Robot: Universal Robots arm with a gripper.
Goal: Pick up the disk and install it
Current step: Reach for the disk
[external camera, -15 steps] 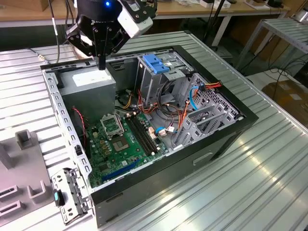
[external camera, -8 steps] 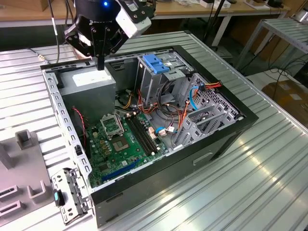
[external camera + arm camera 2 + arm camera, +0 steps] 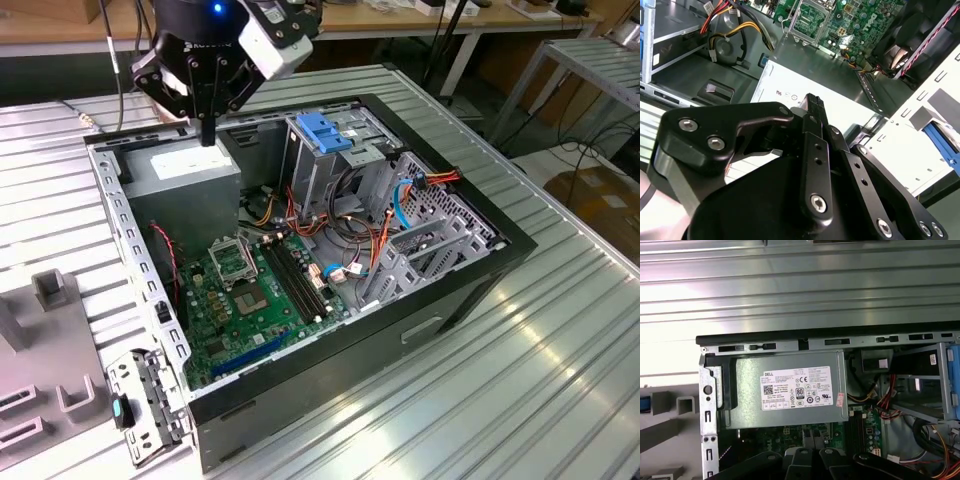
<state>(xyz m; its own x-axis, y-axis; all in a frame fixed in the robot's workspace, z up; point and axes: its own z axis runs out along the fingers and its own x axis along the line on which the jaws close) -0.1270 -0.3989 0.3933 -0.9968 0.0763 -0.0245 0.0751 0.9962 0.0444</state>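
Over the power supply (image 3: 190, 172): the pincer (image 3: 207, 135) is hung with its jaws drawn together; nothing is gripped
Disk (image 3: 941, 141): judged to be the blue-railed piece glimpsed in the second wrist view, outside the case (image 3: 128, 250), by the grey fixture (image 3: 60, 350) at the exterior view's left; well apart from the pincer
Drive cage (image 3: 325, 150): set to the exterior view's right of the pincer
Done: nothing, as judged
Left: pick-up and fitting

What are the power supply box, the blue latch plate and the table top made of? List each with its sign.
Power supply box: likely sheet steel, dull grey, folded edges.
Blue latch plate: seemingly moulded plastic, even colour, slight sheen.
Table top: probably aluminium, ribbed silvery slats catching light.
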